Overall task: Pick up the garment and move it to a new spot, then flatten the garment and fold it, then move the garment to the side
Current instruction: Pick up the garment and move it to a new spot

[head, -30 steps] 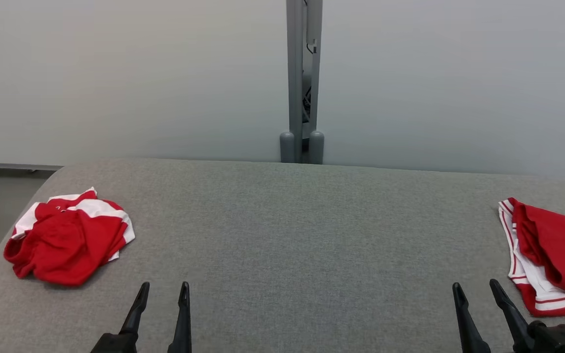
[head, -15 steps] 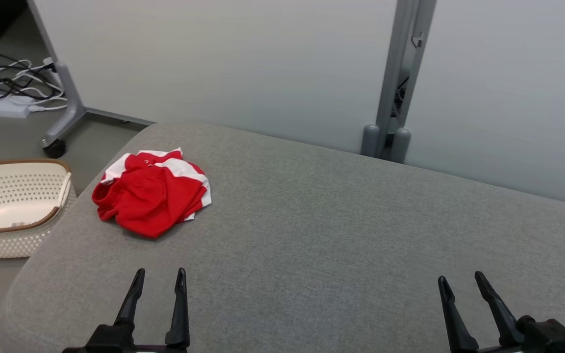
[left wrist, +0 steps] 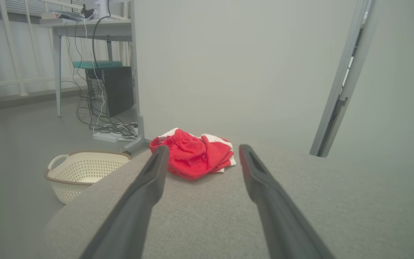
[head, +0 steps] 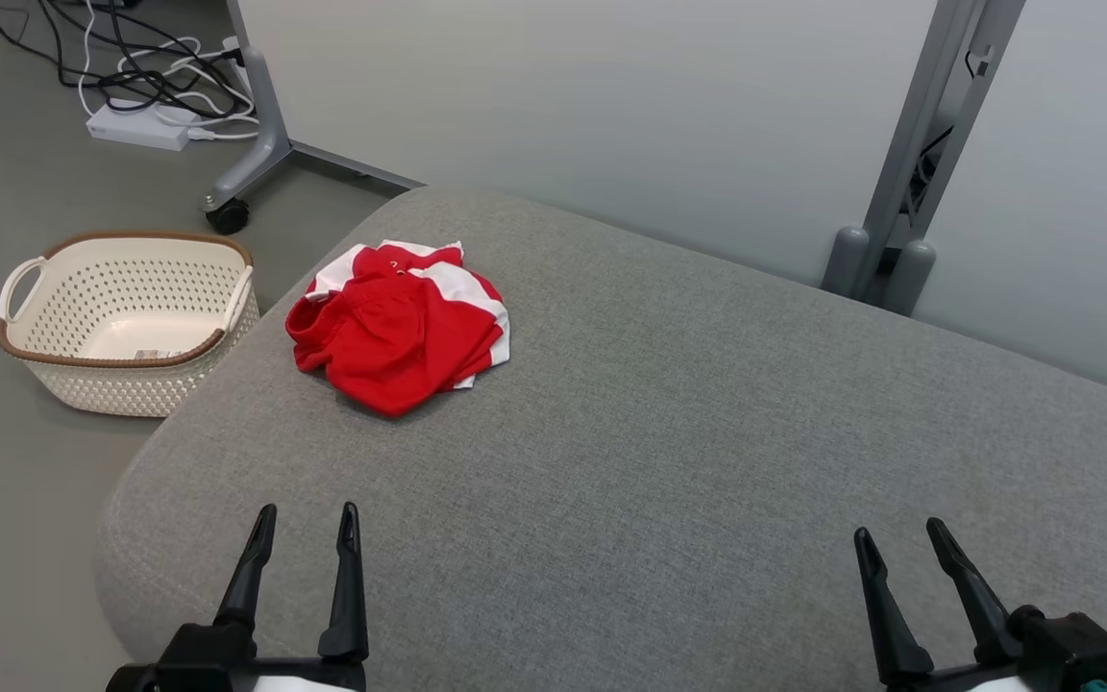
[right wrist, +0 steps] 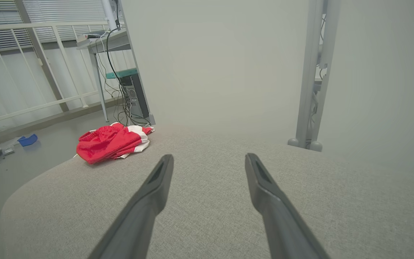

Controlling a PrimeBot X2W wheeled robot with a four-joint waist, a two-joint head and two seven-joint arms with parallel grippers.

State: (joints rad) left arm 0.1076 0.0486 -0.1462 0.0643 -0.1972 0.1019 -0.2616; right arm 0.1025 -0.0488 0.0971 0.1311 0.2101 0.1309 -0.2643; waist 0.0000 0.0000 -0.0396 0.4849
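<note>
Head view has swung left since a second ago, so a basket (head: 150, 236) and cables (head: 131, 72) on the floor have come into frame; the camera moved, not the things. Left gripper (head: 308, 509) and right gripper (head: 897, 529) hover over the cushion's (head: 659, 432) near edge, both spread wide, touching nothing. One red-and-white garment (head: 400, 332) lies crumpled near the cushion's far left corner. One basket, two grippers.

Red garment (head: 398, 332) with white bands, grey fabric surface (head: 688, 461), cream perforated basket (head: 121, 322) brown-rimmed
</note>
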